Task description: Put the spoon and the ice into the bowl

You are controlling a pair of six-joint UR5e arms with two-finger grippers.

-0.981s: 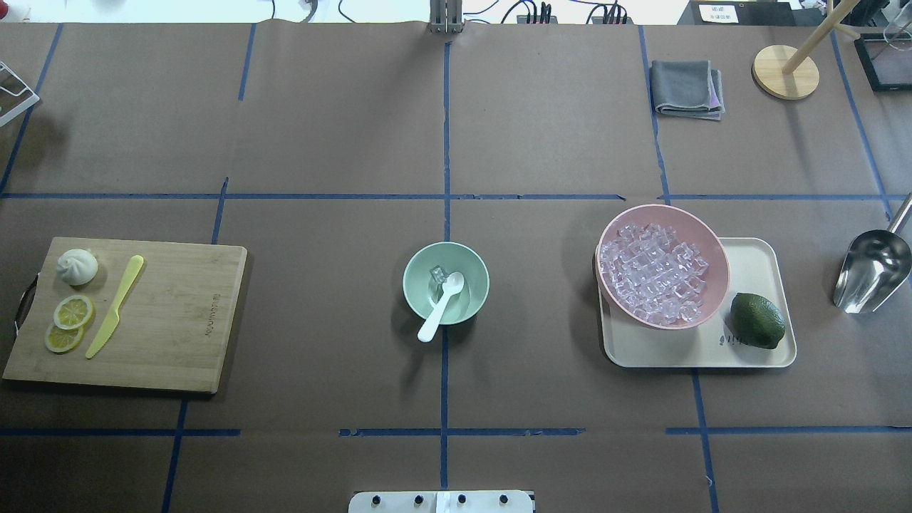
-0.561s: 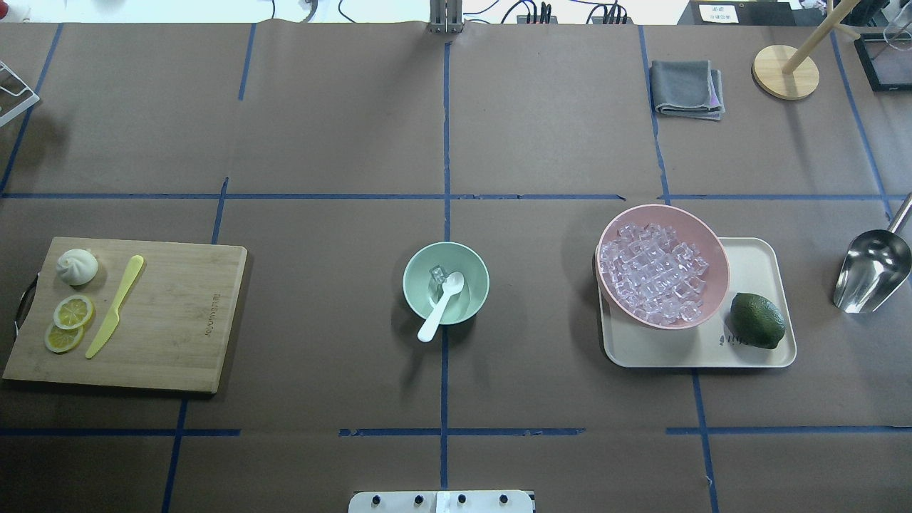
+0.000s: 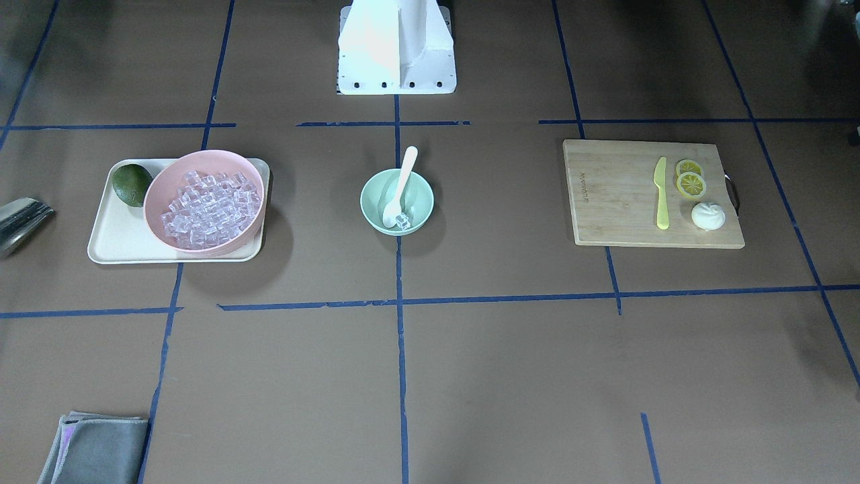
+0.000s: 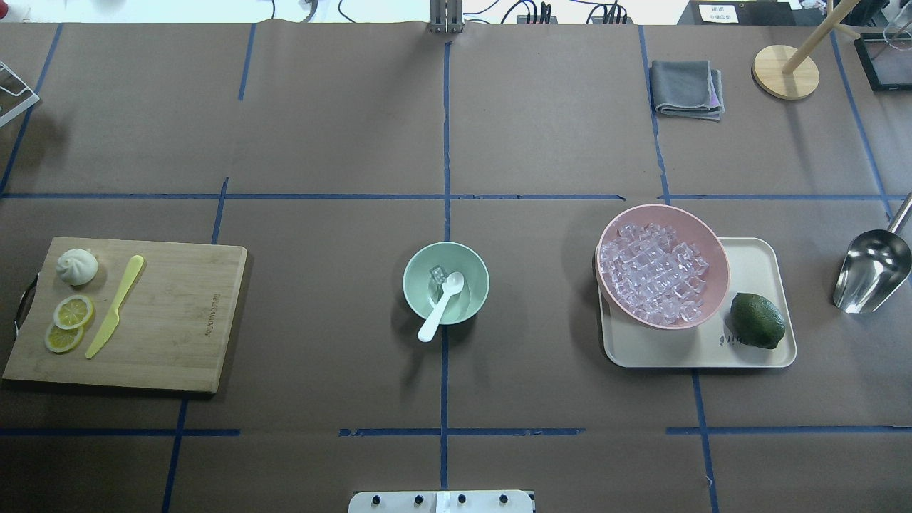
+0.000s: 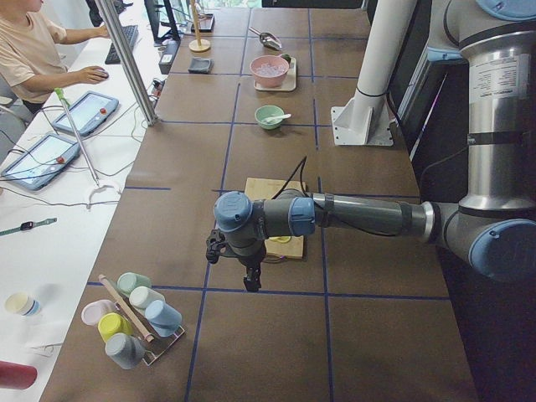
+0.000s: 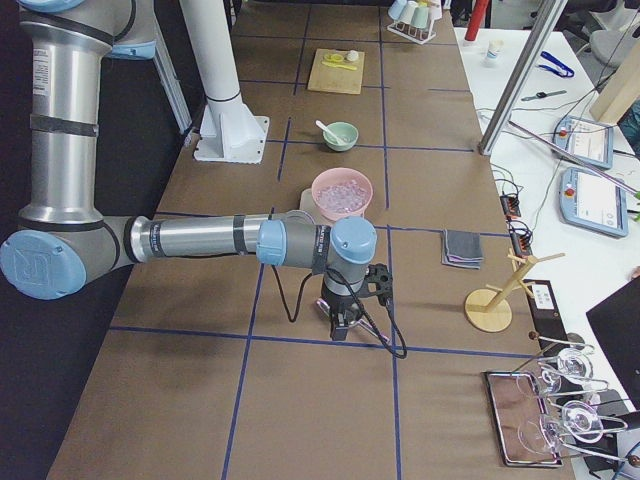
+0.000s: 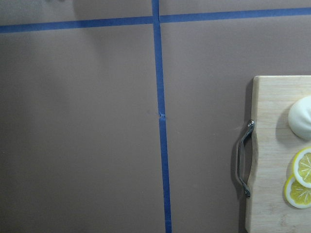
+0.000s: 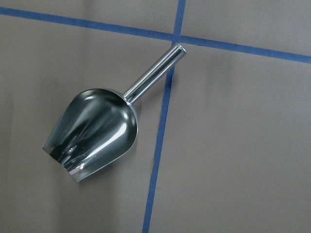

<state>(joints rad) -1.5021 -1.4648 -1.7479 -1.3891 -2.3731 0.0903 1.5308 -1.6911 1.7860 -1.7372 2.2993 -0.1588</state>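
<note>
**Operator A:** What do we record at the counter's (image 4: 320,142) left end?

**Operator B:** We record the left hand (image 5: 249,285) pointing down above the counter, just off the handle end of the board (image 4: 178,320). We see it from the side only, so we cannot tell how far it is open, but it holds nothing. A knife (image 4: 114,307) lies on the board.

**Operator A:** And the centre?

**Operator B:** We find the bowl (image 4: 476,285) standing on the centre tape line. The ice (image 4: 437,275) sits inside it, just beside the scoop end of the spoon (image 4: 442,306). The spoon's handle leans over the rim on the robot's side.

**Operator A:** The right end?

**Operator B:** We note a pink bowl (image 4: 718,281) full of cubes on a tray (image 4: 755,256), with an avocado (image 4: 757,320) beside it. A steel scoop (image 4: 871,271) lies further right. The right hand (image 6: 338,333) hangs above that scoop, and again we cannot tell its opening, but it holds nothing.
</note>
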